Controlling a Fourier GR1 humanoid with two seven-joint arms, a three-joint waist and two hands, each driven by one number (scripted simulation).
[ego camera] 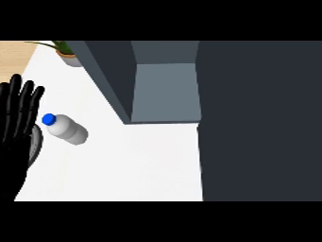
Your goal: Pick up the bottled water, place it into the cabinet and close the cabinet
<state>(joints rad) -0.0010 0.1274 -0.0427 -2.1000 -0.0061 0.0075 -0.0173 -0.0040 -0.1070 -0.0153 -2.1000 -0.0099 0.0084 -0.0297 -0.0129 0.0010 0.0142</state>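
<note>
Bottle [67, 128] beside flat left hand [10, 127]

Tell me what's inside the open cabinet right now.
The cabinet shows only a bare grey floor and back wall; its right side is hidden by the dark door. The bottled water stands outside on the counter, beside the open left hand.

Only one hand shows from where I stand: the left hand [10, 127], black, at the far left of the head view. It comes up from the lower edge with its fingers [25, 101] straight and close together, tips pointing toward the top of the view. The hand is flat and relaxed, holding nothing. The wrist and forearm below it merge into the dark lower corner and cannot be made out.
</note>
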